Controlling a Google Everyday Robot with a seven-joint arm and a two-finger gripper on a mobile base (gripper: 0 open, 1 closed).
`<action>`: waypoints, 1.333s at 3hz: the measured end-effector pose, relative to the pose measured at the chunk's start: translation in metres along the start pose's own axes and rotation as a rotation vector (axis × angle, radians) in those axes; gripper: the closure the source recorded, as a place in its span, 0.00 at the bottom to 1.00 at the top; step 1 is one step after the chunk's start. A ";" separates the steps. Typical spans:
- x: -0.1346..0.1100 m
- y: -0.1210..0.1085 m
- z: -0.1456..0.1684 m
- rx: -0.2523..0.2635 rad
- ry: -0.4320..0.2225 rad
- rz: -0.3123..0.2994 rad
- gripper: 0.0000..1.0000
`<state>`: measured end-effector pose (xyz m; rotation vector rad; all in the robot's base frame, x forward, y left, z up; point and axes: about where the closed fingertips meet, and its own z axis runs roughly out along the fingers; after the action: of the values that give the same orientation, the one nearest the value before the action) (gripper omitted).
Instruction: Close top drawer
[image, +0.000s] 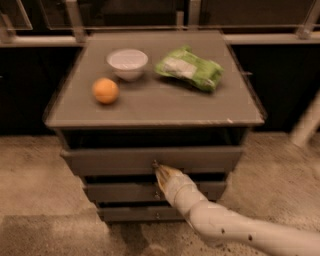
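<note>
At the middle of the scene, a grey cabinet's surface (165, 102) is carrying three things, with three drawers stacked under it. Just below the surface's near edge, the top drawer (110, 161) is sitting pulled out a little toward the near side, its long axis running left to right and its flat front facing near; a dark gap is showing above it. The two lower drawer fronts (120, 191) are sitting further back. A white arm (240, 230) is reaching in from the near right. On the surface, a green bag (190, 68) is lying far right, a white bowl (127, 62) is standing far left, and an orange (105, 90) is resting nearer on the left. The pincer (162, 173) is pointing at the top drawer's front, just below its knob (155, 163); it is shut, but whether it is holding anything, I cannot tell.
</note>
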<state>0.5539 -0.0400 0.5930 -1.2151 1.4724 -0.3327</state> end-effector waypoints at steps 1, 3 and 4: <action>0.000 0.001 -0.001 0.000 0.000 0.000 1.00; 0.003 0.001 0.005 0.016 0.007 -0.028 1.00; 0.037 -0.007 -0.014 0.002 0.116 -0.052 1.00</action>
<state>0.5514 -0.0788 0.5818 -1.2511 1.5414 -0.4462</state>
